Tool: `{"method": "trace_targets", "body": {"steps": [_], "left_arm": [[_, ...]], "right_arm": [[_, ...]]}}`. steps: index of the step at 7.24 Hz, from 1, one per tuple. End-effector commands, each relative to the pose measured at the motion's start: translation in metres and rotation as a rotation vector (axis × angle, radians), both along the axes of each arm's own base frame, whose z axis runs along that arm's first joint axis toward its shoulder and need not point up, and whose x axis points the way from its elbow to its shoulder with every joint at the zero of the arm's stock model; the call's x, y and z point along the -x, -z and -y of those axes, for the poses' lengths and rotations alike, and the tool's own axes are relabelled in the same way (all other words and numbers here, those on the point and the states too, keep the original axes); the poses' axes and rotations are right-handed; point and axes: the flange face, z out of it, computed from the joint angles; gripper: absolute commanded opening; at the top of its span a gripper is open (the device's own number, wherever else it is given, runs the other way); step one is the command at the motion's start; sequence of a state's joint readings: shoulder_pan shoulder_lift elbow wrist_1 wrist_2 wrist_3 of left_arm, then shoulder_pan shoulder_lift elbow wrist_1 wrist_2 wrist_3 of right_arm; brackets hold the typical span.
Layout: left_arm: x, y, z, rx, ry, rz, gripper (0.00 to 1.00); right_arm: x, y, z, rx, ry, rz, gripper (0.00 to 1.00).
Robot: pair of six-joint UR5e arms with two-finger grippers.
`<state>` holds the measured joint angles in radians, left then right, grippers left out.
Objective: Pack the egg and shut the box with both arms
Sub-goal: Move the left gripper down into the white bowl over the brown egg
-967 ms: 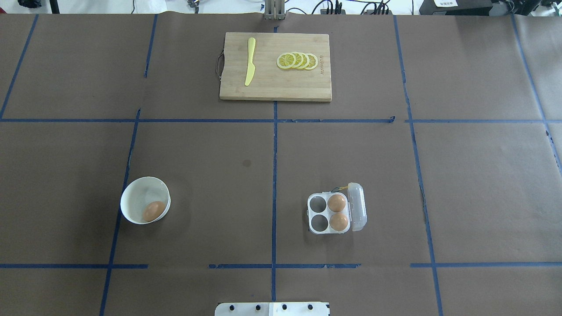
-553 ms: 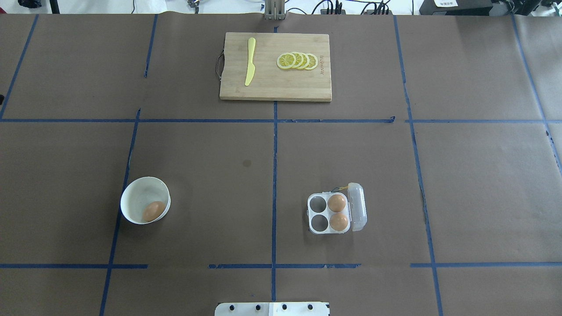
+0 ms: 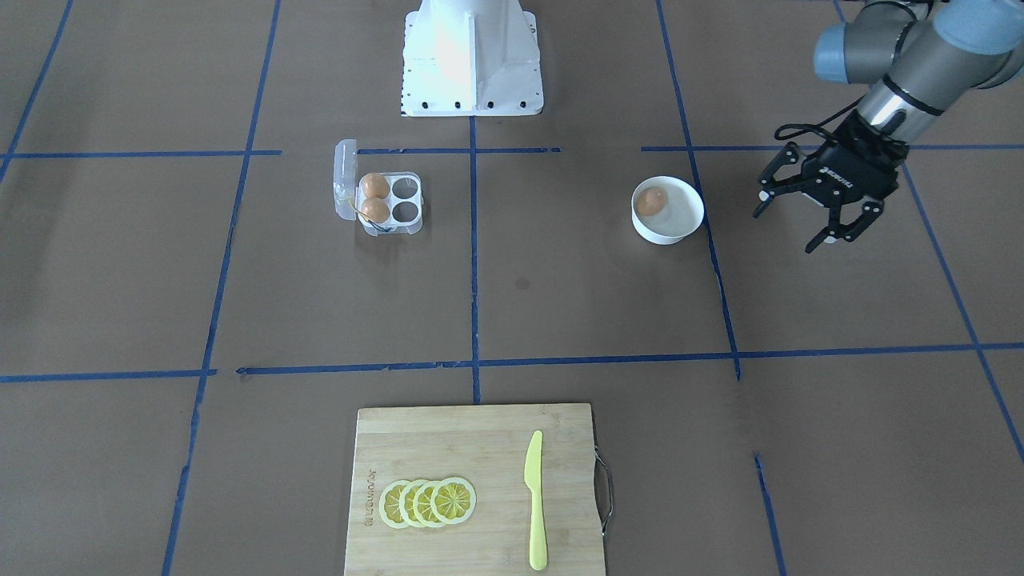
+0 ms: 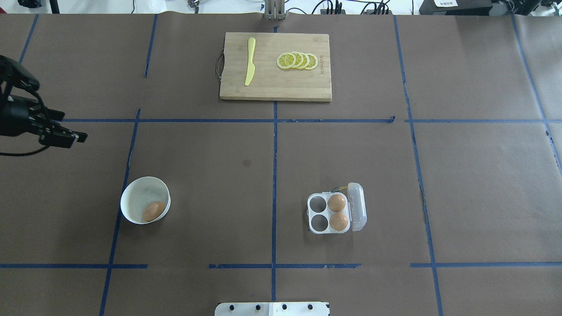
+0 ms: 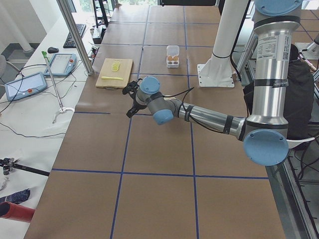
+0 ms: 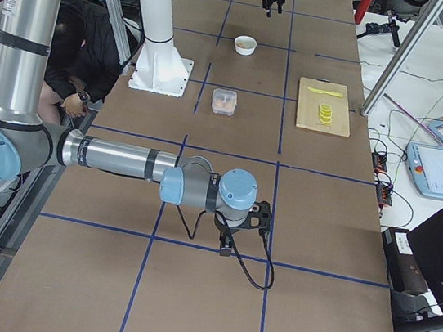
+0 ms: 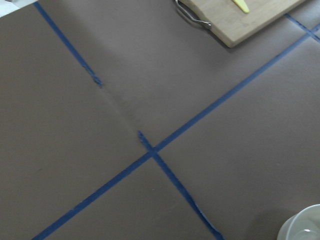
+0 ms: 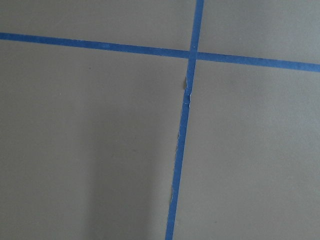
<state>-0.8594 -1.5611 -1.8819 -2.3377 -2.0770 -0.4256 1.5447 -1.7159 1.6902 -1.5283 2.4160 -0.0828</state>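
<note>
Left edge, overhead: left jaws spread near bowl (image 4: pixel 139 191), likely ready for egg (image 4: pixel 153 211) | box (image 4: pixel 319 222) open, two cups free | right jaws: cannot tell

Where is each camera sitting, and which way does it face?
Front-facing: across the table, facing the robot; base, open left gripper.
Overhead: behind the robot, looking forward and down; left gripper, base edge.
Exterior left: table's left end; left arm near.
Exterior right: table's right end; right arm near.
Left wrist: down at bowl rim, board corner; no body.
Right wrist: down at tape cross; no body.
Shared: front-facing and overhead both show box.
</note>
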Motion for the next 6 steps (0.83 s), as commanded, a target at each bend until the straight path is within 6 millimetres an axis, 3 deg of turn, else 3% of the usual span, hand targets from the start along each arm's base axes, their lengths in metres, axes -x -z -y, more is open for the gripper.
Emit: {"method": "trace_targets", "body": {"steps": [1,6], "left_arm": [[-0.051,0.004,-0.032,-0.008,-0.060,0.010,0.82],[-0.120,0.019,-0.077,0.051,-0.077,-0.014,0.74]], "right_arm": [[0.000,-0.001,0.000,0.003,0.000,0.000,1.00],[0.000,-0.002,-0.001,0.005,0.000,0.000,1.00]]}}
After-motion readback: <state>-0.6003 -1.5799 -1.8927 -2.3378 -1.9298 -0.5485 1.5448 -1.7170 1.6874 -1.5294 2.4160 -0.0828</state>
